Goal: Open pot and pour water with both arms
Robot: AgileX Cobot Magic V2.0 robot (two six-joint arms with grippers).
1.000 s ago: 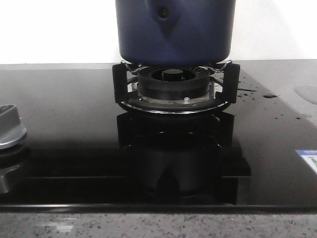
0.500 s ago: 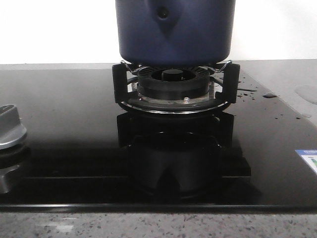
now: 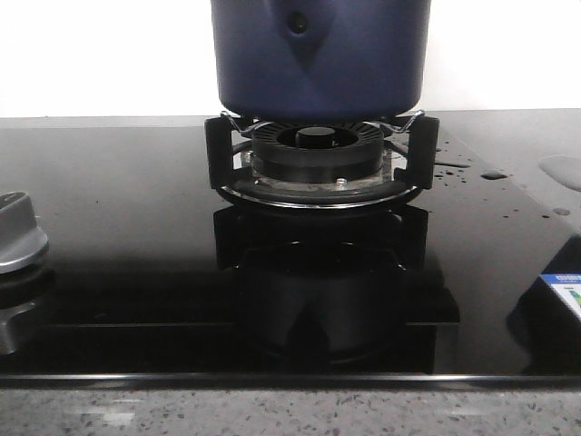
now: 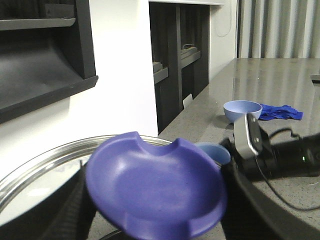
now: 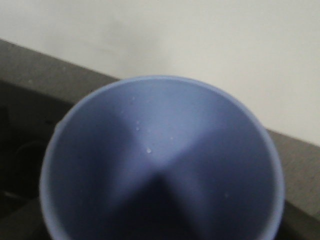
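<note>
Front view, pot (image 3: 320,59) on burner (image 3: 318,154), blue cup (image 5: 162,160) filling right wrist view, jaws' grip on either arm hidden, seemingly.

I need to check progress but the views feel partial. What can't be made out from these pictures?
- Front view: the pot is cut off by the top edge, so its rim and contents are hidden.
- Left wrist view: the purple lid knob fills the foreground and covers the fingers.
- Right wrist view: the blue cup is blurred and blocks the fingers; any water in it can't be told.
- Front view: a dark shape is cut off at the right edge.
</note>
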